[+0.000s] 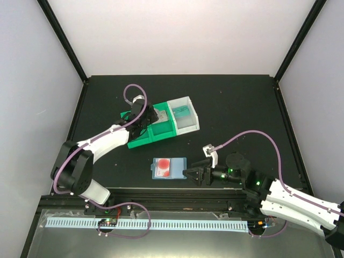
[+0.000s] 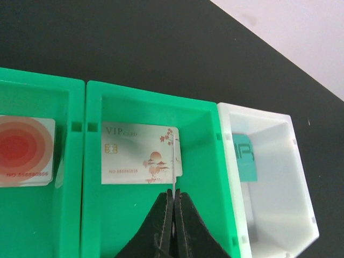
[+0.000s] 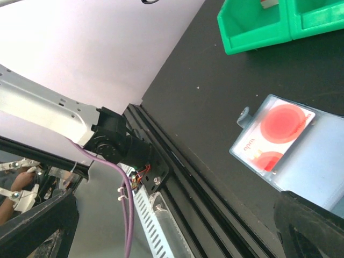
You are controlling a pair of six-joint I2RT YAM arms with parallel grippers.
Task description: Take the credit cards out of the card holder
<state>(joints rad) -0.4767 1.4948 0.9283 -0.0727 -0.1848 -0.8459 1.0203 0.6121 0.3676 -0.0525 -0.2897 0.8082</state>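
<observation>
The light-blue card holder [image 1: 168, 168] lies flat near the table's front, with a card bearing red circles [image 1: 163, 166] inside it. In the right wrist view the holder [image 3: 301, 166] shows its side tab and the same card [image 3: 277, 131]. My right gripper [image 1: 189, 173] sits at the holder's right edge; both dark fingers show, wide apart, so its jaws are open. My left gripper [image 2: 175, 192] is shut on a thin whitish card [image 2: 175, 161] seen edge-on, held over the green bin [image 2: 86, 188]. A whitish VIP card with red marks [image 2: 137, 153] lies in that compartment.
The green bin [image 1: 141, 143] has two compartments; the left one holds a card with red circles [image 2: 24, 150]. The white bin [image 1: 194, 115] beside it holds a teal-green card [image 1: 181, 113], which also shows in the left wrist view [image 2: 244, 156]. A black rail [image 3: 204, 177] edges the table front.
</observation>
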